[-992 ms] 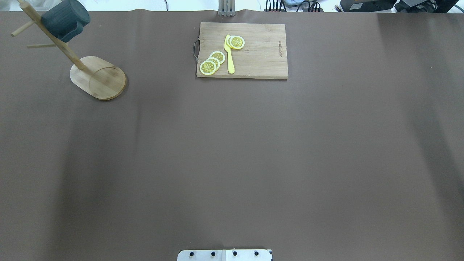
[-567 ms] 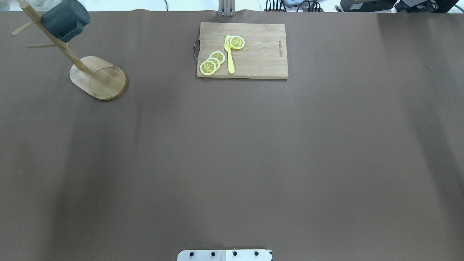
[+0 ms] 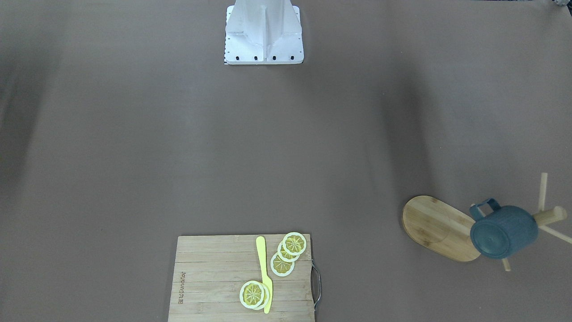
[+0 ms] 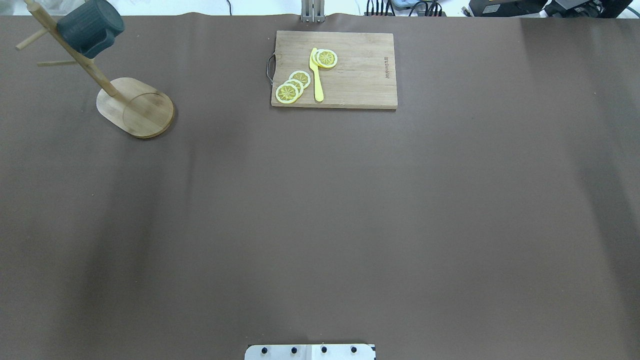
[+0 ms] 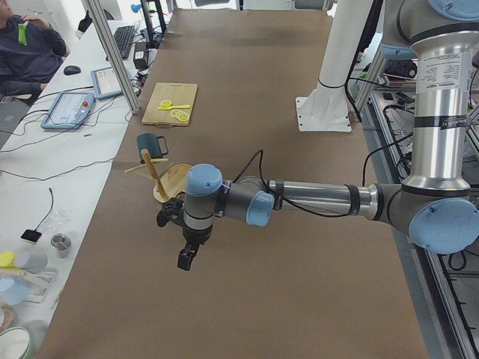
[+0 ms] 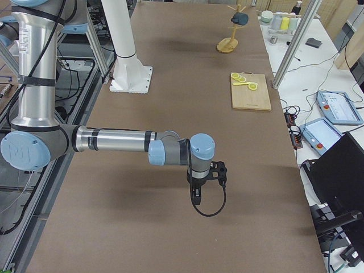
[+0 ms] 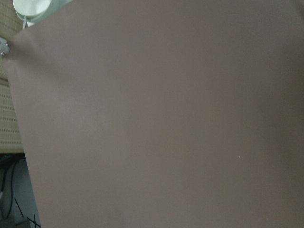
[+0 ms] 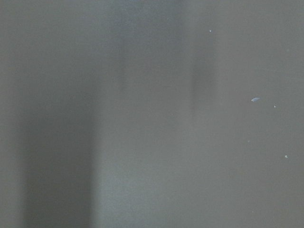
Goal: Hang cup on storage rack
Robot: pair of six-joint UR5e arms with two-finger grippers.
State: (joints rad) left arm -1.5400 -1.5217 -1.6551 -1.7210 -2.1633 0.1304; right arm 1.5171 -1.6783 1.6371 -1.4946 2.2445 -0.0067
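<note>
The dusty blue-grey ribbed cup [image 4: 90,27] hangs on a peg of the wooden storage rack [image 4: 135,107] at the table's far left corner. No gripper touches it. In the front-facing view the cup [image 3: 502,232] hangs tilted with its base toward the camera, above the rack's oval base [image 3: 438,228]. My left gripper [image 5: 187,254] shows only in the exterior left view, above the table and on the near side of the rack [image 5: 168,179]. My right gripper [image 6: 196,196] shows only in the exterior right view, far from the cup [image 6: 239,19]. I cannot tell whether either is open or shut.
A rectangular wooden cutting board [image 4: 350,75] with lemon slices [image 4: 292,85] and a yellow knife [image 4: 317,75] lies at the far middle of the brown table. The robot's white base [image 3: 263,33] stands at the near edge. Both wrist views show mostly brown table cover.
</note>
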